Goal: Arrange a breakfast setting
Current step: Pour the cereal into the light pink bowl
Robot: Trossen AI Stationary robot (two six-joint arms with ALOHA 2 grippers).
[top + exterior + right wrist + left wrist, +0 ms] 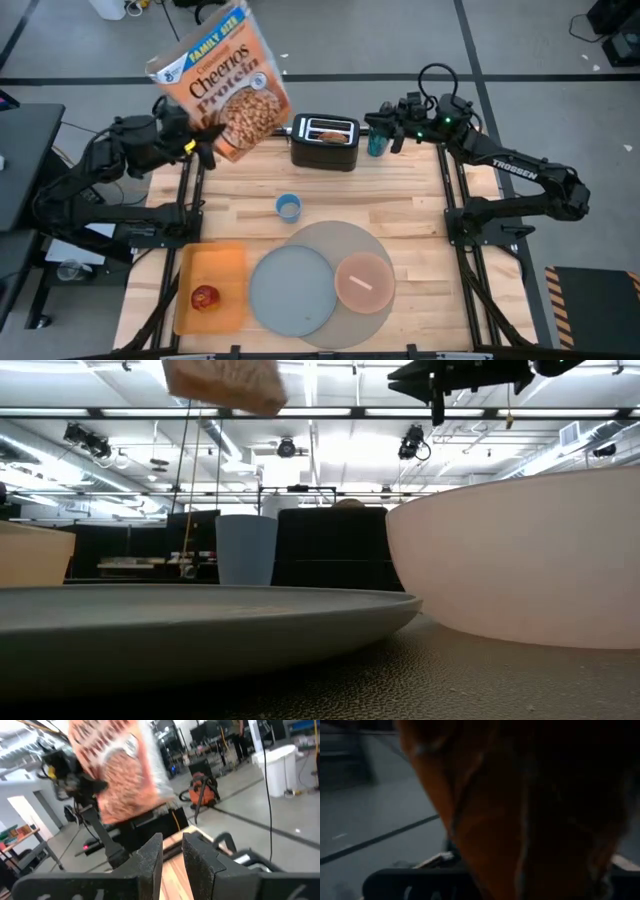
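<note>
- Holding the cereal box (225,85) clenched in my left pincer (200,143), high above the tabletop (420,215), ready for pouring.
- Pink bowl (364,282) waits empty on the grey mat (340,240).
- Right pincer (385,122) near the toaster (325,141), grip unclear.

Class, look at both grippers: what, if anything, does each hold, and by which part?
The left gripper is shut on the cereal box, gripping its lower edge. The right gripper holds nothing visible, near the toaster.

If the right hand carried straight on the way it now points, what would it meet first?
Probably the cereal box held up by the left hand; the right hand points straight at it across the table's far edge. Depth is uncertain.
</note>
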